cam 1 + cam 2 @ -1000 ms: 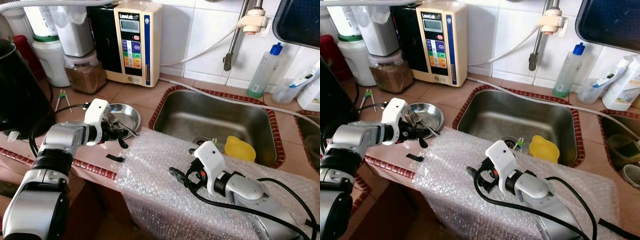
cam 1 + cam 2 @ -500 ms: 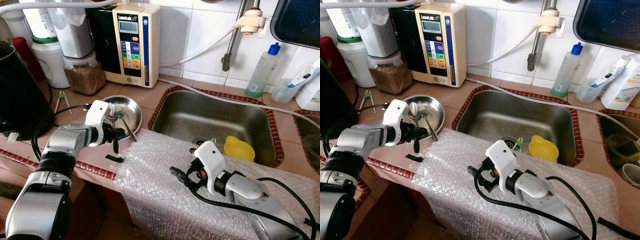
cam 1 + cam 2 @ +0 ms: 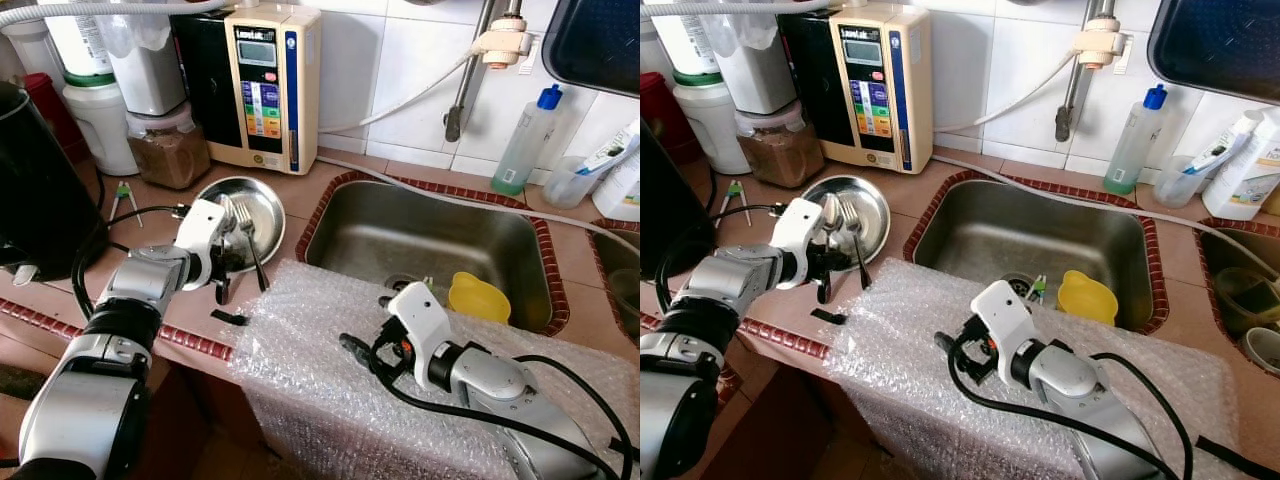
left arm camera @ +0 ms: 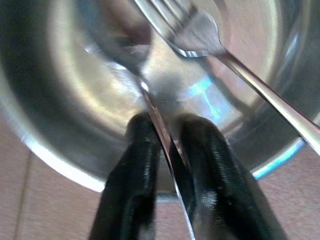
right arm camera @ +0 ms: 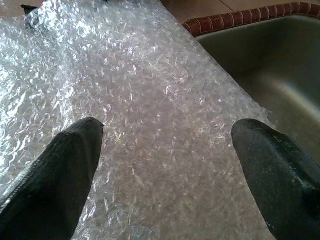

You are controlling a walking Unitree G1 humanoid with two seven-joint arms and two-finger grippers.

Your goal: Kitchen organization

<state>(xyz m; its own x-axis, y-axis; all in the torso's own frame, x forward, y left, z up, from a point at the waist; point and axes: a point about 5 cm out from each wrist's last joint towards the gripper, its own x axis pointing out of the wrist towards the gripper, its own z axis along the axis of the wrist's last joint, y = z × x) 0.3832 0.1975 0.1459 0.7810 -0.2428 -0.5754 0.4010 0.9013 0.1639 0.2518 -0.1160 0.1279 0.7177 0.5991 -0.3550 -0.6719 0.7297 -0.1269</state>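
A round steel bowl (image 3: 262, 196) sits on the tiled counter left of the sink, with a spoon (image 3: 830, 212) and a fork (image 3: 856, 240) resting in it. My left gripper (image 3: 226, 264) is at the bowl's near rim. In the left wrist view its two black fingers (image 4: 137, 165) are shut on the spoon's thin handle, and the fork (image 4: 200, 35) lies beside it. My right gripper (image 3: 352, 348) hovers low over the bubble wrap (image 3: 330, 300) in front of the sink. Its fingers (image 5: 55, 165) are spread wide with nothing between them.
The steel sink (image 3: 430, 240) holds a yellow cup (image 3: 477, 298). A water ioniser (image 3: 264, 85), jars (image 3: 166, 150) and a large black appliance (image 3: 35, 190) crowd the back left. A scrap of black tape (image 3: 230, 318) lies near the counter edge. A clear bottle (image 3: 527, 145) stands behind the sink.
My left wrist has turned, swinging the spoon and fork handles from pointing right to pointing toward the counter edge. The bowl has shifted slightly toward the wall. The right arm is unchanged.
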